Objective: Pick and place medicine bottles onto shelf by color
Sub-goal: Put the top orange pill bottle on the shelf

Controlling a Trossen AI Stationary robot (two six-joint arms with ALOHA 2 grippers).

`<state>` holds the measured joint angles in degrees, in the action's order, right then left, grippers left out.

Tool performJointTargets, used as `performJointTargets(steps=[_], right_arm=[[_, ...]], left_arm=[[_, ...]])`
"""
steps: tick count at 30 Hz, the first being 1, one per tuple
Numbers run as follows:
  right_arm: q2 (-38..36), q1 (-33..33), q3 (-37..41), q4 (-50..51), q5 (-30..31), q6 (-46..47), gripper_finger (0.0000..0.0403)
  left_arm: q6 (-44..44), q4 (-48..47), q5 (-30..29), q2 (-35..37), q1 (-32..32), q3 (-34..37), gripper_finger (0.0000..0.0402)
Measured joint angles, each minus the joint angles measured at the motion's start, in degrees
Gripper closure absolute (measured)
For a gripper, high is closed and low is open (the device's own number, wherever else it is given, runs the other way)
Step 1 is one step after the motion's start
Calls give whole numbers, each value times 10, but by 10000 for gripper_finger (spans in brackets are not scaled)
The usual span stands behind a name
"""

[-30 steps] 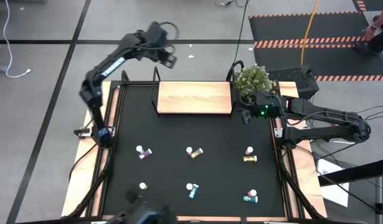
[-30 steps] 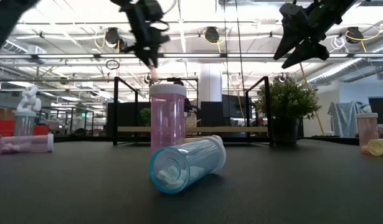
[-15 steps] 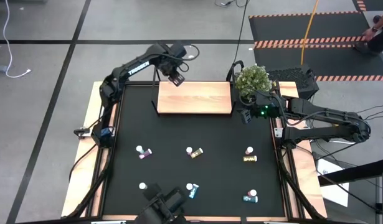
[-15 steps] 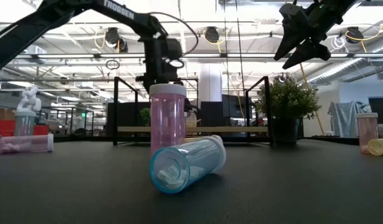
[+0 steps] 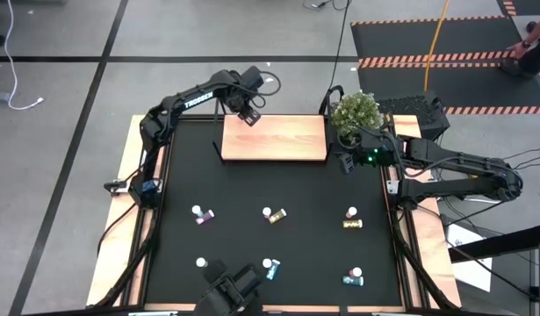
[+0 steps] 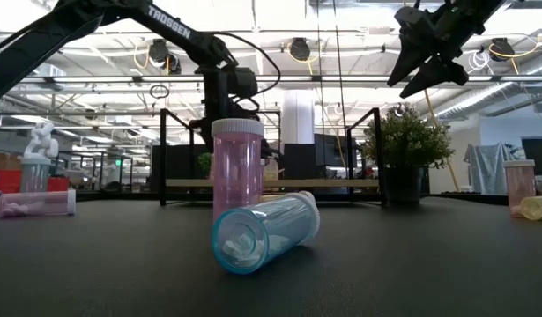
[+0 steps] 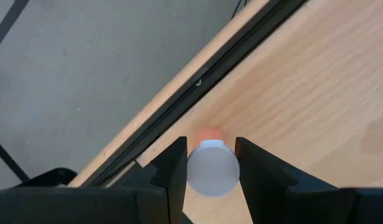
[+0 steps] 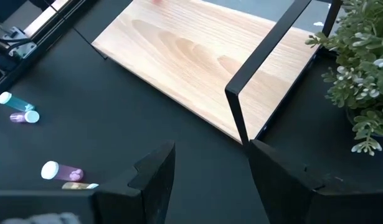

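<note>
The light-wood shelf (image 5: pixel 274 138) lies at the far middle of the black mat. My left gripper (image 5: pixel 248 117) hangs over its far left corner, shut on a pink medicine bottle with a white cap (image 7: pixel 210 169). Several more bottles sit on the mat, among them a purple one (image 5: pixel 202 214), a yellow one (image 5: pixel 273 214) and a teal one (image 5: pixel 270 268). In the low view a pink bottle (image 6: pixel 237 167) stands upright behind a teal one lying on its side (image 6: pixel 263 231). My right gripper (image 5: pixel 344 162) waits open above the mat by the shelf's right end. My left gripper pinches the bottle between its two fingers (image 7: pixel 172 171), one on each side at the white cap (image 7: pixel 211 180). The fingers come from above, pointing steeply down. The bottle stands upright over the wood. The cap hides its bottom, so I cannot tell whether it rests on the shelf.
A small potted plant (image 5: pixel 356 112) stands by the shelf's right end, close to my right gripper. Black brackets (image 8: pixel 241 106) rise from the shelf's ends. A black rail (image 7: pixel 203 87) runs along the shelf's far edge. Pale wooden table edges (image 5: pixel 129 175) frame the mat.
My left gripper has come down from beyond the table's far edge to the shelf's far left corner, tipping more steeply downward, still shut on the pink bottle. The drop has slowed in the last half second.
</note>
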<state>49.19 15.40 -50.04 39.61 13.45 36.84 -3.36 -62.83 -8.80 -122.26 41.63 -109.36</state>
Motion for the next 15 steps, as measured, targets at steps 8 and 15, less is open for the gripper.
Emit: performJointTargets(steps=[8,15], right_arm=[[0,0,0,-8,-2,-7,204],[0,0,0,-7,-17,-10,204]], left_arm=[[-8,12,4,-1,0,0,273],[-18,15,17,-2,-2,1,272]])
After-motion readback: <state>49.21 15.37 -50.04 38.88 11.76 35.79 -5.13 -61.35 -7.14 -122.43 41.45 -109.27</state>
